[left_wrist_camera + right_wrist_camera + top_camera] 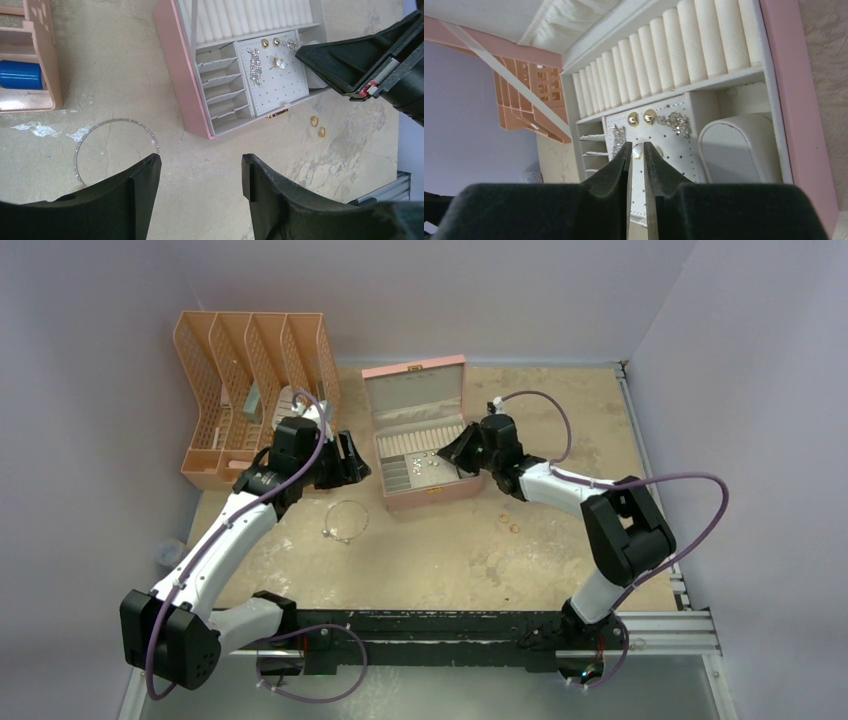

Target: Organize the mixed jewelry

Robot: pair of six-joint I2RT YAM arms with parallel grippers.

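The pink jewelry box lies open at mid-table. Its white perforated panel carries gold studs, crystal earrings and a pearl-like stud. My right gripper hovers over that panel with its jaws a narrow slit apart, the pearl-like stud lying just past the tips, not clamped. A thin silver loop lies on the table left of the box. Two small gold rings lie by the box's front right corner. My left gripper hangs open above bare table between loop and box.
An orange file organizer stands at the back left with a blue object in one slot. Inside the box are ring rolls, small side compartments and a white cushion. A metal rail runs along the table's right edge.
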